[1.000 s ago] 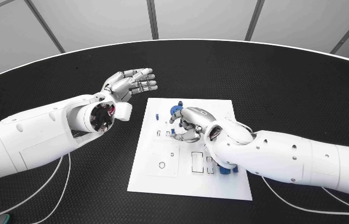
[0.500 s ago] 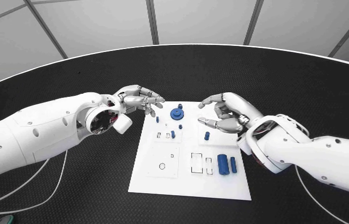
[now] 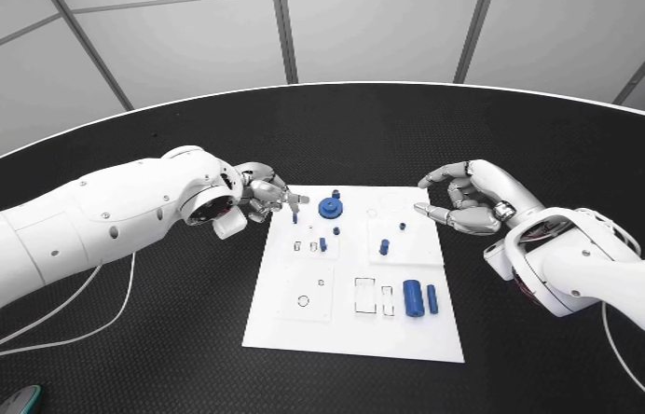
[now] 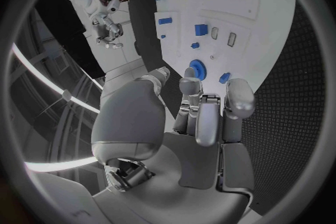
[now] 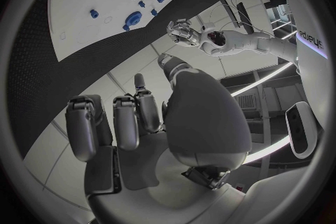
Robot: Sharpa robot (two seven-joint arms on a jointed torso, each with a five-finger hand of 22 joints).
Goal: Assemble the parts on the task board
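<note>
A round black surface (image 3: 404, 125) is sitting before grey panelled walls (image 3: 377, 22). The white board (image 3: 343, 325) is lying in its middle, its long axis running away from the robot. Small blue parts are resting on it: a round knob (image 3: 329, 211) near the far edge and two short cylinders (image 3: 420, 298) (side by side, lengthwise). The left robot hand (image 3: 264, 193) is hovering at the board's far left corner, fingers curled, holding nothing. The right robot hand (image 3: 466, 198) is hanging beside the far right corner, likewise curled and empty.
</note>
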